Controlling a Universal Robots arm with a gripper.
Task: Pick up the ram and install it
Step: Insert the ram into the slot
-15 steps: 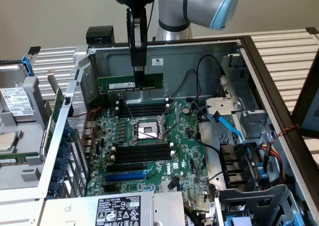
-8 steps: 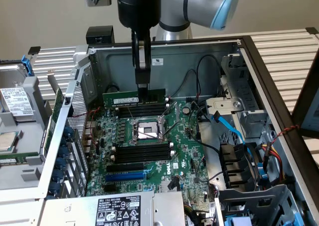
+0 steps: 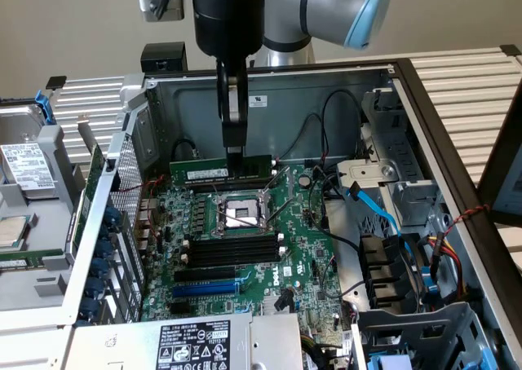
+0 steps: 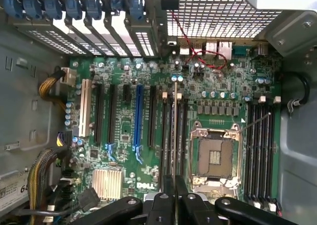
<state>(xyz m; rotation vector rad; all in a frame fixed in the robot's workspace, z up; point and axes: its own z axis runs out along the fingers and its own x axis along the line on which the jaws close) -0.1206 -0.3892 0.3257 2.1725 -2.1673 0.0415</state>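
The ram [image 3: 204, 173] stands on its long edge, pinched near its middle by the closed jaws of the gripper [image 3: 235, 156]. It sits at the black memory slots [image 4: 166, 136] just beside the CPU socket [image 3: 239, 215]; whether it is seated cannot be told. The green motherboard [image 3: 303, 248] lies in an open computer case [image 3: 196, 109].
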